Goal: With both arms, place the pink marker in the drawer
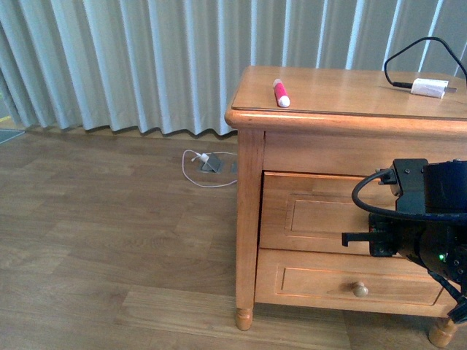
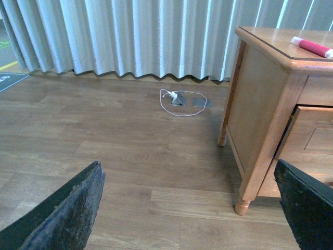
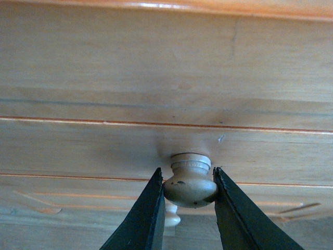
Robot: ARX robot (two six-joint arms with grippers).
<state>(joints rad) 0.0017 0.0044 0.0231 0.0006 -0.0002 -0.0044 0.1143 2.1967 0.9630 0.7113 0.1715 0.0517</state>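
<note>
The pink marker [image 1: 281, 93] lies on the cabinet top near its front left corner; it also shows in the left wrist view [image 2: 312, 47]. The upper drawer [image 1: 314, 211] stands slightly out from the cabinet, as its edge [image 2: 291, 130] shows in the left wrist view. My right gripper [image 3: 188, 190] is shut on the drawer knob [image 3: 190, 179]; in the front view its black arm [image 1: 423, 219] hides the knob. My left gripper [image 2: 190, 208] is open and empty above the floor, left of the cabinet, and is out of the front view.
The lower drawer [image 1: 321, 284] with its round knob [image 1: 360, 289] is closed. A white plug adapter [image 1: 430, 88] with black cable lies at the cabinet top's back right. A floor socket with a white cable [image 1: 210, 164] sits near the curtain [image 1: 146, 58]. The floor is wood.
</note>
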